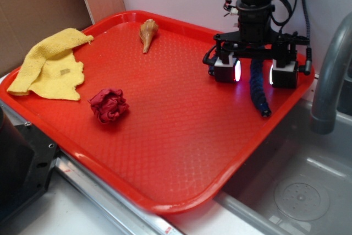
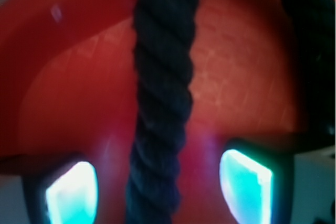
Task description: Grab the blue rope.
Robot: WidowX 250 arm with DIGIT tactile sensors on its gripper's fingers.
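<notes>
Rope (image 1: pixel 257 89): runs lengthwise between the fingers, far end trailing toward the tray (image 1: pixel 165 152) edge.
Gripper (image 1: pixel 254 72): spread wide, straddling it, not clamped.

The exterior view looks down at an angle across the whole tray (image 1: pixel 165 191). The wrist view faces downward, very close. Both share the rope (image 1: pixel 257 89) and tray floor.

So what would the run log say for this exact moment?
gripper: open, astride blue rope | rope: between jaws, ungrasped | red tray: right edge
</notes>
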